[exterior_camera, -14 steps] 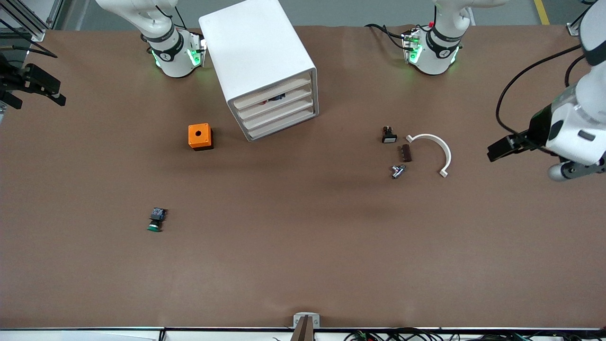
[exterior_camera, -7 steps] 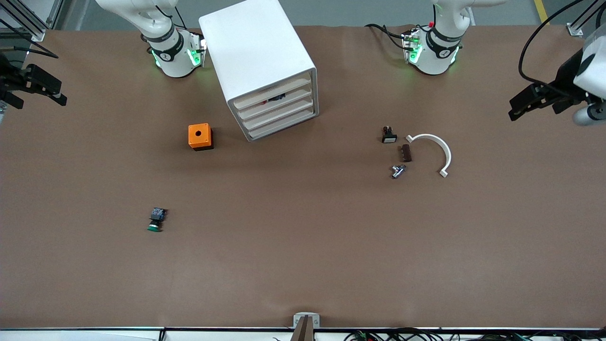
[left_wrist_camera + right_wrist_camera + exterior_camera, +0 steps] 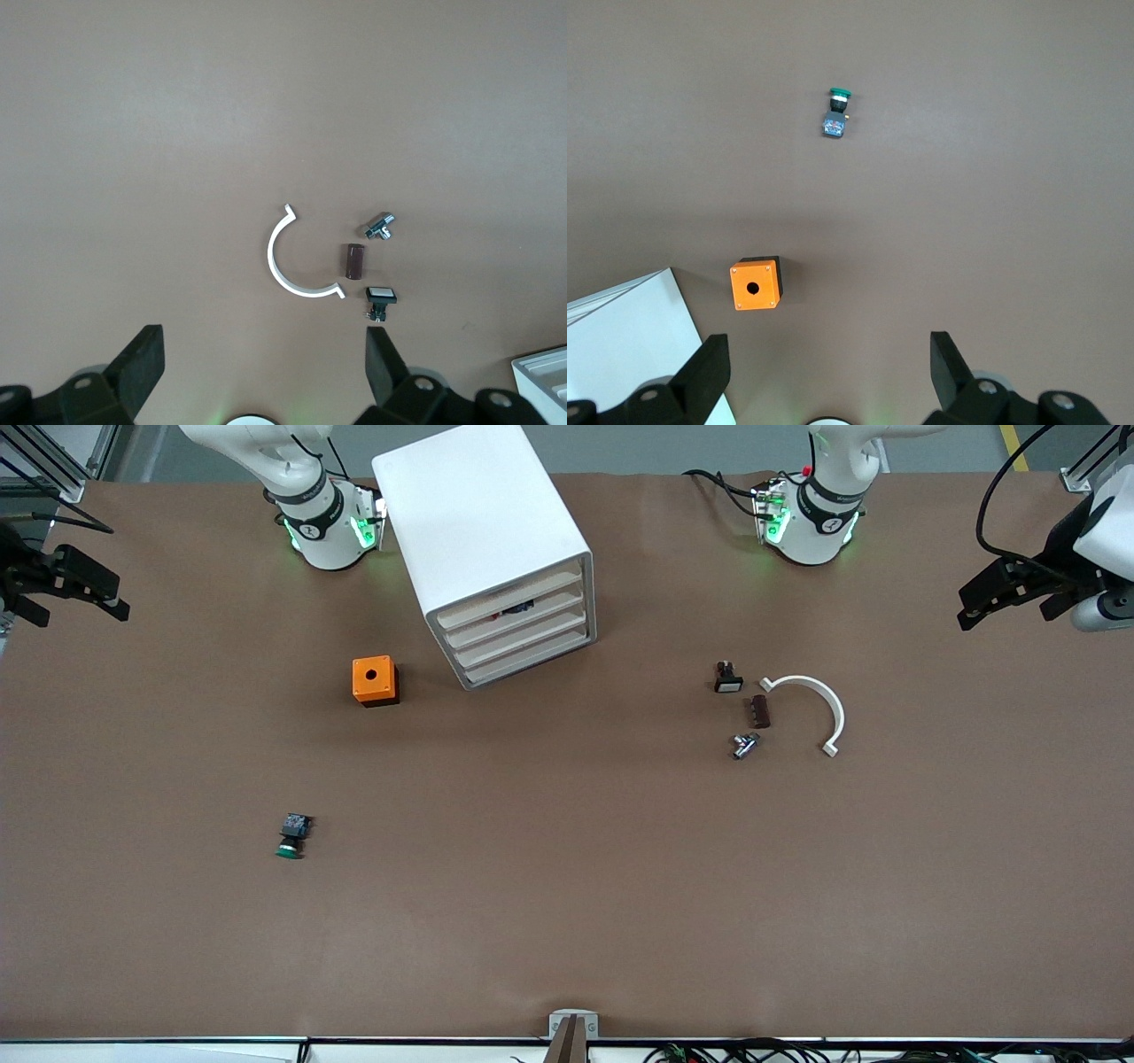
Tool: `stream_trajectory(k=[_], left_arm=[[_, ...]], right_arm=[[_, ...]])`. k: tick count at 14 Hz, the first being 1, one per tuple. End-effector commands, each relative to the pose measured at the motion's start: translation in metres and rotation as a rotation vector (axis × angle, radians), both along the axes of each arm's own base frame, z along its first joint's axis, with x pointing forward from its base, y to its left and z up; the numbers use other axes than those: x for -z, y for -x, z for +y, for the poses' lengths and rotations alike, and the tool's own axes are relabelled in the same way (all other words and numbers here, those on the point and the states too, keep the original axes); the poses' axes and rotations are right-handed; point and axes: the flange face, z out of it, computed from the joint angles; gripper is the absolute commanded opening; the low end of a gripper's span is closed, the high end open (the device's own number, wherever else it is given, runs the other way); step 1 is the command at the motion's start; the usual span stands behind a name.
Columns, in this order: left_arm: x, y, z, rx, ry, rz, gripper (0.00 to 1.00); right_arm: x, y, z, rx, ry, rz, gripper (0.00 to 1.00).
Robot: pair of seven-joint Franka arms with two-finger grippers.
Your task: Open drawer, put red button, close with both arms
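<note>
Front view: left gripper (image 3: 973, 607) up in the air over the table (image 3: 567, 921) edge at the left arm's end, fingers spread, holding nothing. Right gripper (image 3: 113, 602) over the table edge at the right arm's end, empty; finger spacing hard to read here. White cabinet (image 3: 483, 531) between the 2 bases, 4 drawers all pushed in; a small dark item with a red spot shows in the gap over the second-from-top drawer (image 3: 523, 616), likely the red button (image 3: 516, 609). Orange box (image 3: 374, 680) beside the cabinet, toward the right arm's end. Green button (image 3: 291, 837) nearer the camera than the box. White arc clip (image 3: 819, 704), brown block (image 3: 760, 711), metal fitting (image 3: 744, 745), white-capped switch (image 3: 727, 678) grouped toward the left arm's end.

Left wrist view: fingers (image 3: 140, 367) wide apart, empty, high over the arc clip (image 3: 282, 261) group.

Right wrist view: fingers (image 3: 709, 372) wide apart, empty, over the orange box (image 3: 755, 285) and green button (image 3: 836, 111).
</note>
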Motion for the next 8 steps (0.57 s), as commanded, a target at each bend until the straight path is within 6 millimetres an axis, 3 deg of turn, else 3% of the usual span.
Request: stream_trajectory(k=[1,8], left_arm=[[-0.0046,0.0017,0.0014,0.028,-0.005,-0.019,1.00],[-0.0069,-0.0031,0.0046,0.020,-0.015,-0.015,1.00]], right_arm=[[-0.0025,0.0128,0.0002,-0.013,0.004,-0.021,1.00],[-0.0029,0.0110,-0.0008,-0.011,0.006,-0.032,1.00]])
